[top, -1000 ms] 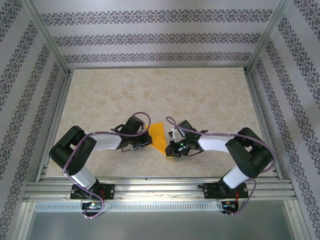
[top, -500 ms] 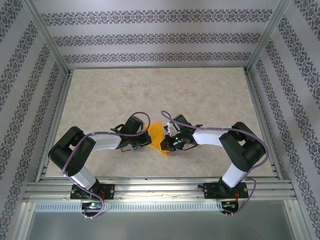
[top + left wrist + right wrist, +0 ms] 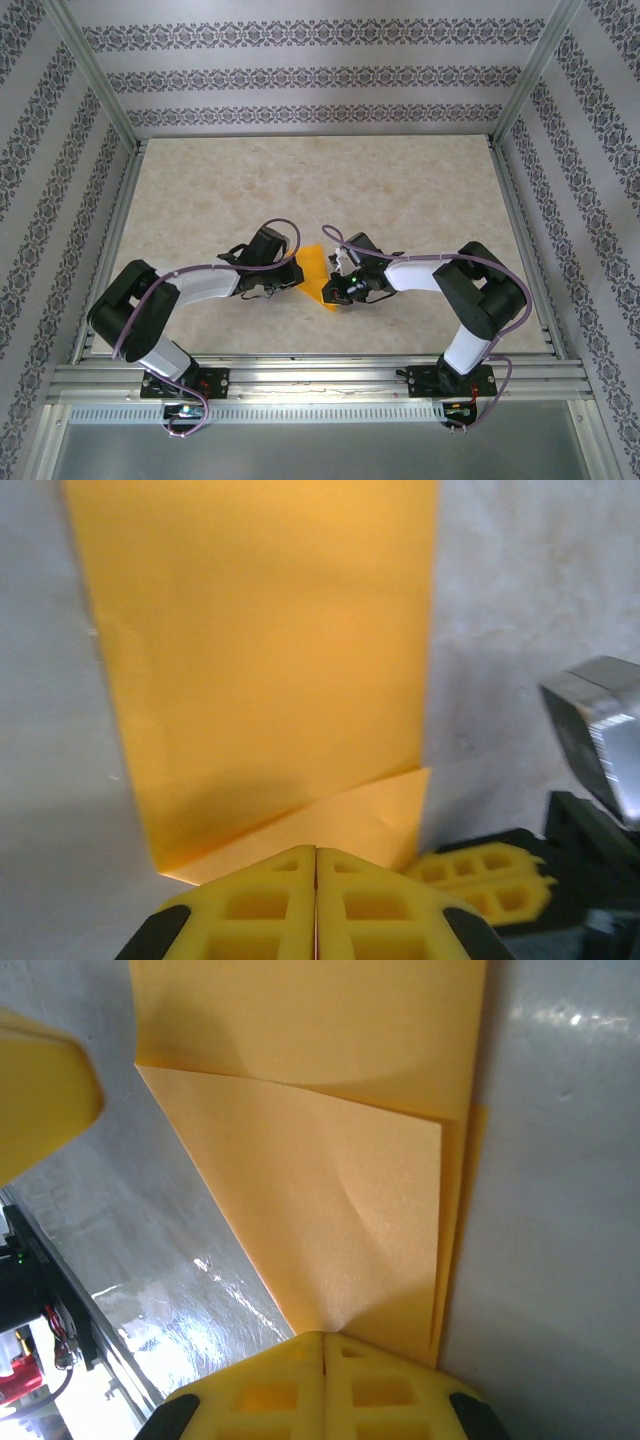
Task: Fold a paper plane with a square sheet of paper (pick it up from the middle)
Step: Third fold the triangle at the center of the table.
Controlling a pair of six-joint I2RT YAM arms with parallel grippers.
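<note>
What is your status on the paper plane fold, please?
Left gripper shut, tip at the edge of the folded bright orange paper sheet. Right gripper shut, tip at its triangular flap. Plane not yet formed. No obstruction seen.

You're looking at a sheet of paper point(image 3: 270, 660) that is thin, matt and finely grained, with crisp creases. The left tool point(image 3: 316, 905) and right tool point(image 3: 323, 1385) end in matt yellow moulded plastic with a recessed grid. The desk point(image 3: 300, 190) has a smooth, mottled stone-look top that throws glossy glare near the right tool. The frame rails point(image 3: 320, 378) are bare brushed metal. The arms point(image 3: 205, 283) wear smooth black and white plastic shells.
</note>
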